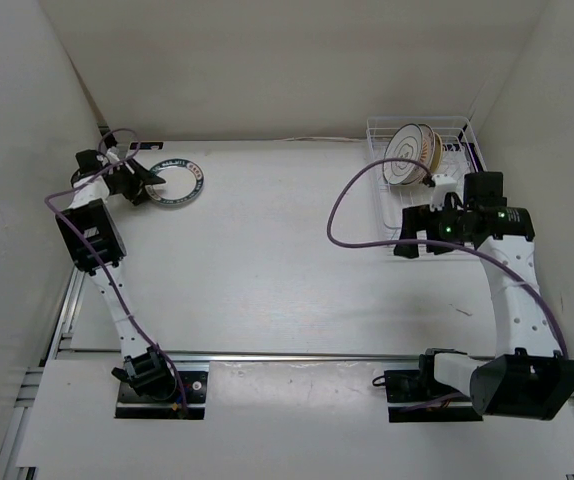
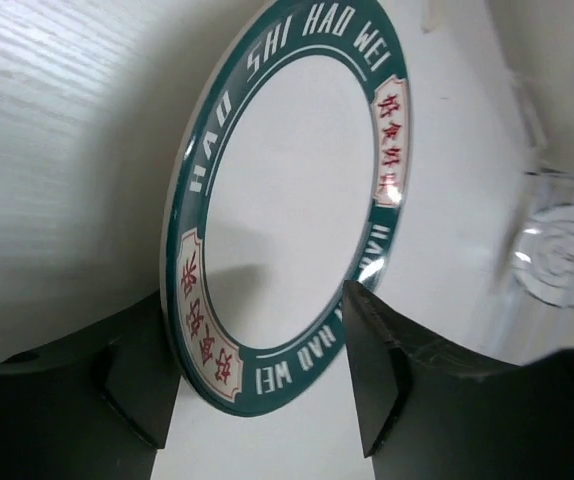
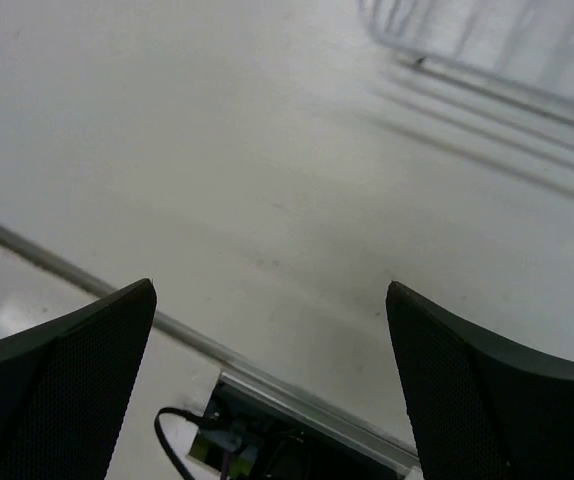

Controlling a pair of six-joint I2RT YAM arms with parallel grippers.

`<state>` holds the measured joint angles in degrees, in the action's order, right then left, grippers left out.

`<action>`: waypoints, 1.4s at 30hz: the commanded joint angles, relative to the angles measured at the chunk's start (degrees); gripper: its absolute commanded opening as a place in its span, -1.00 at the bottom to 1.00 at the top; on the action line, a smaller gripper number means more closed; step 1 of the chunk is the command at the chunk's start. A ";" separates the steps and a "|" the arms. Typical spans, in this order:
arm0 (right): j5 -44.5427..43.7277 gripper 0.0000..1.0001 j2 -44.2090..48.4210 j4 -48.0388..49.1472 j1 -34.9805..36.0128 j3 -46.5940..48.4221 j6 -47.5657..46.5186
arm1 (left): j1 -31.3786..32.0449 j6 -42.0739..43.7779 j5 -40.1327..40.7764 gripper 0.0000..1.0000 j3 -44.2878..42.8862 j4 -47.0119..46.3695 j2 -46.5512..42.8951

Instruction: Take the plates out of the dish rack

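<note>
The green-rimmed plate (image 1: 177, 183) lies flat on the table (image 1: 267, 260) at ten o'clock under the parted left gripper (image 2: 259, 340), while the right gripper (image 3: 272, 287), wide and empty, hovers by the dish rack (image 1: 470, 140), seemingly for another.

Plates (image 1: 412, 153) in the dish rack (image 1: 459, 128) overlap, count indistinct; rack's near end hidden behind right arm (image 1: 483, 205).

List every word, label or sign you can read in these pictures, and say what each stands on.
"HAO SHI HAO WEI": white capitals on the teal rim band of the plate, left wrist view.
"HAO WEI": same band, lower part, upside down.
Red characters in the band's cream panels: too blurred to read.
Overhead view: the same lettering is too small to read.
</note>
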<state>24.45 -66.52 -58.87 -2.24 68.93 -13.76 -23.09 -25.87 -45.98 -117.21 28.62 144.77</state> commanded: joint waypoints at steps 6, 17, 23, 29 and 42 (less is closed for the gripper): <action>-13.81 0.98 -8.70 10.00 -0.75 17.90 4.44 | 2.70 6.26 31.29 0.97 5.32 9.17 -6.69; -19.60 0.98 -18.63 17.73 -0.75 25.82 11.20 | 3.76 9.78 40.01 1.00 13.23 10.93 -15.47; -25.92 0.98 -32.60 20.82 -0.13 37.49 15.25 | 3.76 11.01 35.97 1.00 15.59 11.46 -31.54; -29.27 0.63 -44.73 22.05 2.15 52.35 14.03 | 4.28 14.87 23.94 1.00 26.05 11.46 -51.14; -31.74 0.12 -54.76 24.33 3.47 59.04 12.09 | 9.56 24.54 6.87 1.00 44.52 11.46 -71.64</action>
<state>-6.20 -118.83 -36.95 1.56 124.84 -1.43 -13.13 -3.95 -33.65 -73.63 39.44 74.96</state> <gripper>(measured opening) 0.564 0.998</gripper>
